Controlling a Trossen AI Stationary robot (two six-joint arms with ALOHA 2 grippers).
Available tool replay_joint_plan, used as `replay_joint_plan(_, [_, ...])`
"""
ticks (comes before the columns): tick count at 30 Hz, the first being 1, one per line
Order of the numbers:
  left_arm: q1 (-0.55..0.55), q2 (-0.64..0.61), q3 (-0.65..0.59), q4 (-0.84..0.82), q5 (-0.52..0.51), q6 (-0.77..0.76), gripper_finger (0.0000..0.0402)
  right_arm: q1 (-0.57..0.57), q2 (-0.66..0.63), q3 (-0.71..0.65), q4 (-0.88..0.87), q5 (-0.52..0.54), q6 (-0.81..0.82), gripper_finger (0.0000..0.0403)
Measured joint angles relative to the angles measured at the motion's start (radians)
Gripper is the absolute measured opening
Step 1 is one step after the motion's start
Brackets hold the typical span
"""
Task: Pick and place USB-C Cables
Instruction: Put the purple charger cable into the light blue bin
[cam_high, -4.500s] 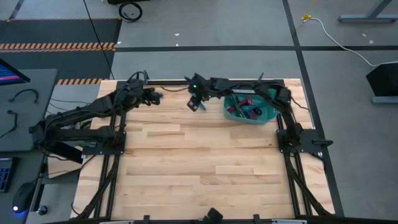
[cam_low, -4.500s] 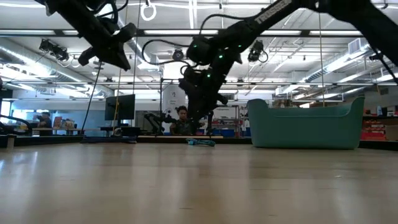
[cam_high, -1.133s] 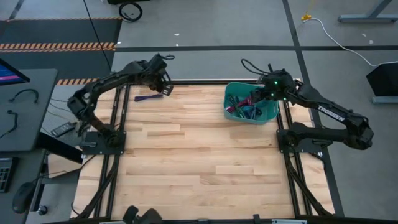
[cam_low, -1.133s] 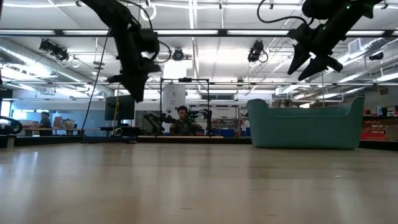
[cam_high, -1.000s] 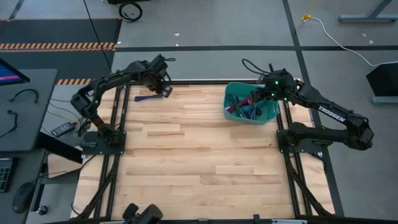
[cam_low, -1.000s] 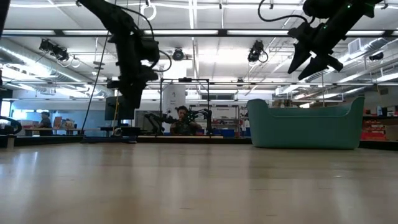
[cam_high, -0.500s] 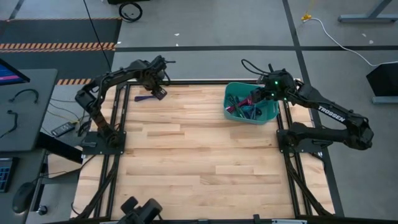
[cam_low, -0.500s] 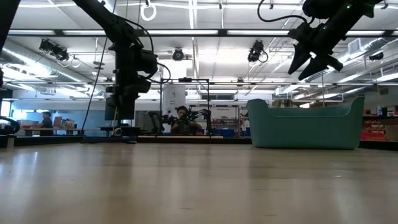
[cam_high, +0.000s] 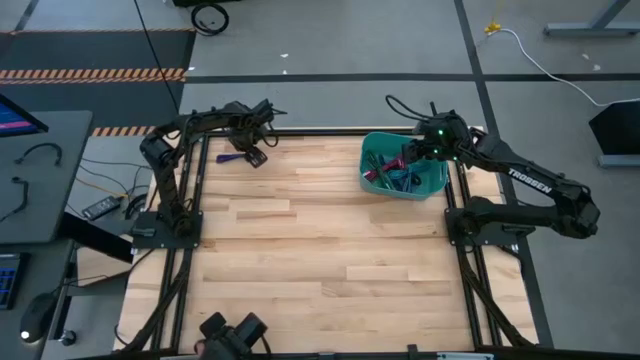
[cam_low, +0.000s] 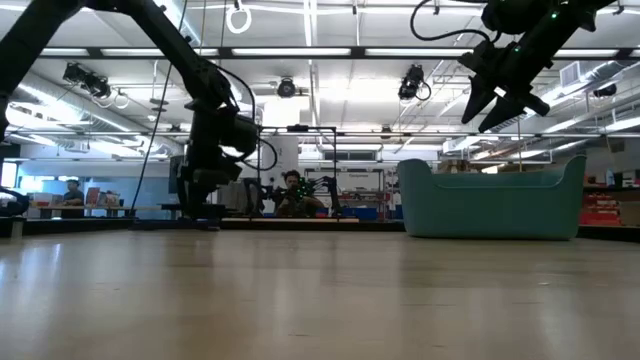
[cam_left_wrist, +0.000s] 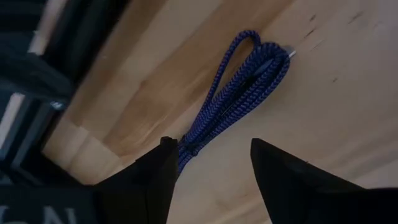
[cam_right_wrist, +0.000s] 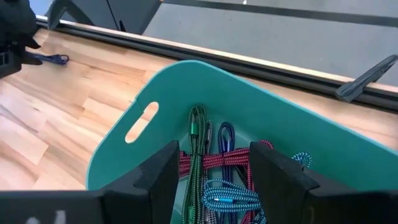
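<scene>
Butcher-block table (cam_high: 320, 260), far-left corner: purple cable (cam_left_wrist: 239, 93) flat on wood, left gripper (cam_left_wrist: 208, 163) spread, empty above it. Right gripper (cam_right_wrist: 210, 167) spread, empty over teal bin (cam_right_wrist: 155, 93) of cables (cam_right_wrist: 217, 180). Workshop behind, seated person (cam_low: 291, 195).

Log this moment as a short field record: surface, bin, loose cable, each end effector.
surface: wooden table
bin: teal bin at the far right of the table, holding several coiled cables in green, maroon, purple and teal
loose cable: purple cable lying flat on the wood near the far left edge
left end effector: open, low over the purple cable, fingers either side of its near end
right end effector: open, above the bin, empty
</scene>
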Motion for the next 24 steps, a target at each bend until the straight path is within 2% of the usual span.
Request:
replay_joint_plan(6, [0.003, 0.057, -0.001, 0.013, -0.024, 0.047, 0.0211, 0.000, 0.027, 0.000, 0.000, -0.001, 0.011, 0.0195])
replay_joint_plan(12, [0.003, 0.092, 0.000, 0.052, -0.037, 0.170, 0.0196, 0.000, 0.056, 0.000, 0.000, -0.028, 0.011, 0.0194])
replay_joint_plan(24, [0.020, 0.093, -0.005, 0.114, 0.062, 0.413, 0.0158, 0.001, 0.137, -0.001, 0.035, -0.064, -0.026, 0.0194])
